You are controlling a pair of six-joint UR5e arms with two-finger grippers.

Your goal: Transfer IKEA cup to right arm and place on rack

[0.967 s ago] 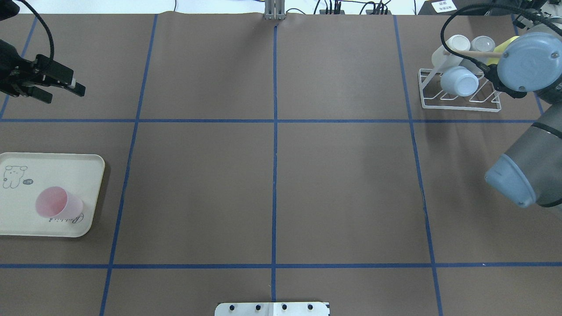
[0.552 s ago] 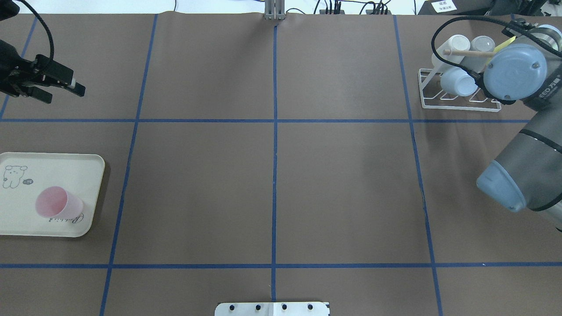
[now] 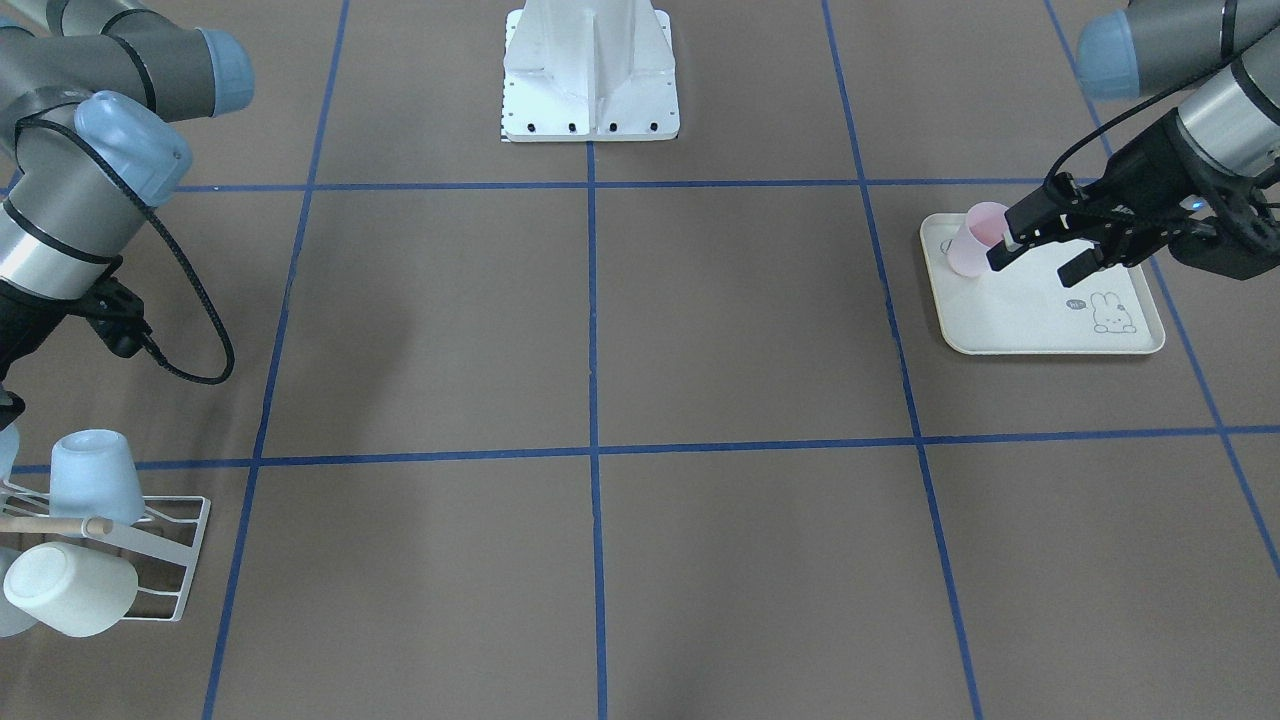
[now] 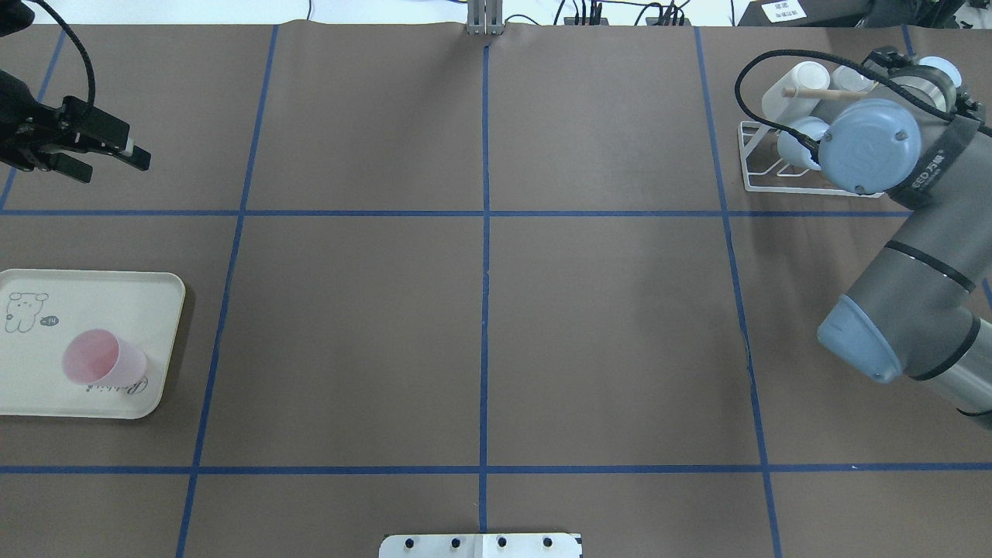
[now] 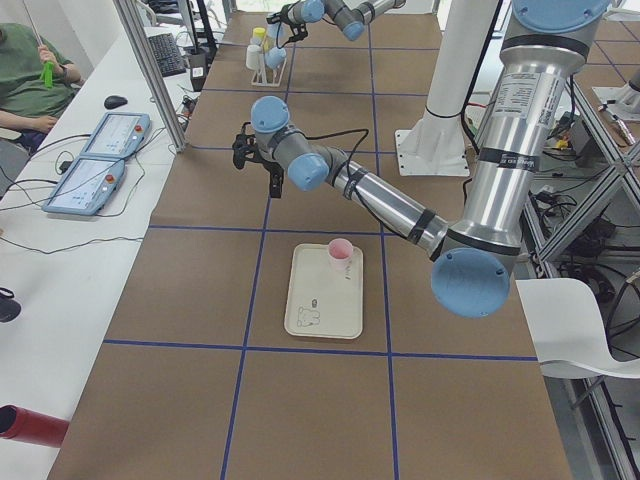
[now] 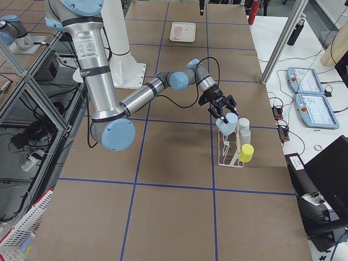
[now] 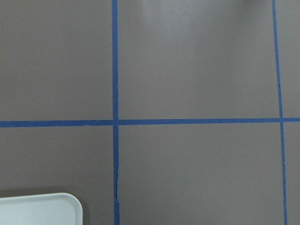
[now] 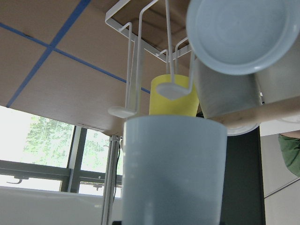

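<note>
**A:** Location of the IKEA cup (image 4: 103, 358)?

**B:** Pink, upright, mouth up, on the rabbit-print tray (image 4: 93, 298) at the robot's left end of the worktop (image 4: 604, 333). Nothing touches it.

**A:** Hands?

**B:** The left hand (image 3: 1036, 262) is released and empty, fingers spread, held above the worktop well apart from the tray. Its overlap with the cup in the front view is line of sight only. The right hand (image 6: 222, 111) is at the rack (image 4: 783, 190), close to a pale blue cup (image 8: 173, 168); cannot tell whether it grips.

**A:** Handling?

**B:** Judged to be light, thin plastic with a smooth, tapered wall. It probably flexes if squeezed and may slip from a loose pinch. Take it near the rim with moderate force, leaving the base end free for the right hand
</note>
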